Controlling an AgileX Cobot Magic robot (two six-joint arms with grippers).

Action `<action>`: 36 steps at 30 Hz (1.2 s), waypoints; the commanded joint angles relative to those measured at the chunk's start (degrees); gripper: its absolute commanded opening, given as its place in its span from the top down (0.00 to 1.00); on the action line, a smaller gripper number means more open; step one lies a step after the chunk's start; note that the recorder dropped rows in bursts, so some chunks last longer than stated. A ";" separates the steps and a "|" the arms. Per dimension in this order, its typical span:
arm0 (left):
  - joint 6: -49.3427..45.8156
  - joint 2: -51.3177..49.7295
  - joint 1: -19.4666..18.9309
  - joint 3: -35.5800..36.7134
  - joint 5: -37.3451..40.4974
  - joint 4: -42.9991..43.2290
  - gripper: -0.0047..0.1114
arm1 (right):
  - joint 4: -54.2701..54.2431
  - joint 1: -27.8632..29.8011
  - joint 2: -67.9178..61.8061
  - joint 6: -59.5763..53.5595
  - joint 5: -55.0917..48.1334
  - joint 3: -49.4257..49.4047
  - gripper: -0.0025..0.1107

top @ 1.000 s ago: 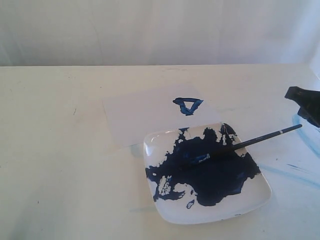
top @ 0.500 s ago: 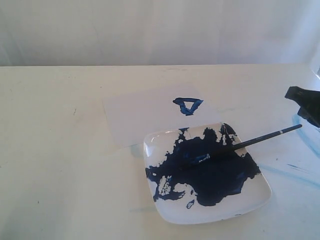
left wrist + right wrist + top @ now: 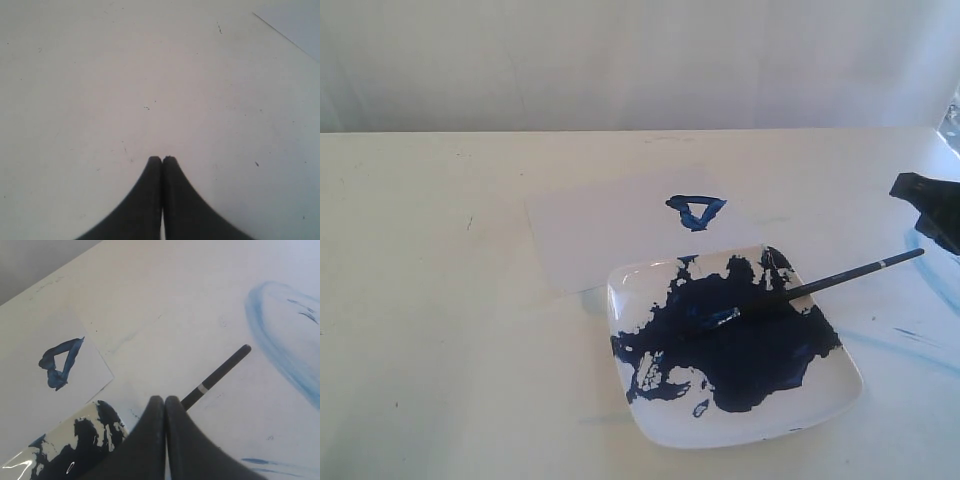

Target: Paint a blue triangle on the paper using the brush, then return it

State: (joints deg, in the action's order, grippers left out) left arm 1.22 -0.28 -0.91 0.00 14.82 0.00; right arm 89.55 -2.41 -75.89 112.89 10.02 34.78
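Across the lower middle of the exterior frame, the brush (image 3: pixel 810 287) lies on the white plate (image 3: pixel 790 415). Its bristle end is sunk in the dark paint pool (image 3: pixel 740 345), and its handle juts past the plate's right rim toward the upper right. Just above the plate the paper (image 3: pixel 600 235) lies flat on the counter (image 3: pixel 440 300). The blue triangle (image 3: pixel 696 211) sits near its right end, point downward, with all three sides closed. The painting looks finished and the brush returned, so what remains is getting the arm away cleanly.

The right gripper (image 3: pixel 165 400) hangs at the right edge of the exterior frame, jaws pressed together and holding nothing. It is near the handle's free end but, as far as I can tell, apart from it. The left gripper (image 3: pixel 162 159) also has its jaws together and empty, over bare counter.

To do this well, the right arm should rise before it travels sideways. The overhanging handle acts as a lever, and a nudge would likely drag the wet bristles out of the pool or tip the brush off the rim. The arm should also keep off the pale blue smears (image 3: pixel 262 340) on the counter beyond the handle.
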 commanded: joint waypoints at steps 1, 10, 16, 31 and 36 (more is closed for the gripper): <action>0.04 0.28 -0.01 0.00 -0.16 0.00 0.96 | 0.24 0.19 0.41 -0.03 -0.06 -0.23 0.98; 0.04 0.28 -0.01 0.00 -0.16 0.00 0.96 | 0.24 0.19 0.41 -0.01 0.90 -0.23 0.98; 0.04 0.28 -0.01 0.00 -0.16 0.00 0.96 | 0.24 0.19 0.41 -0.01 0.72 -0.23 0.98; 0.04 0.28 -0.01 0.00 -0.16 0.00 0.96 | 0.24 0.19 26.32 -0.01 0.80 -0.23 0.98; 0.04 0.28 -0.01 0.00 -0.16 0.00 0.96 | 0.24 0.19 33.80 -0.01 0.80 -0.23 0.98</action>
State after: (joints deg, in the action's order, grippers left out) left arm 1.22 -0.28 -0.91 0.00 14.71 0.00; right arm 89.55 -2.41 -45.66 112.89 10.71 34.78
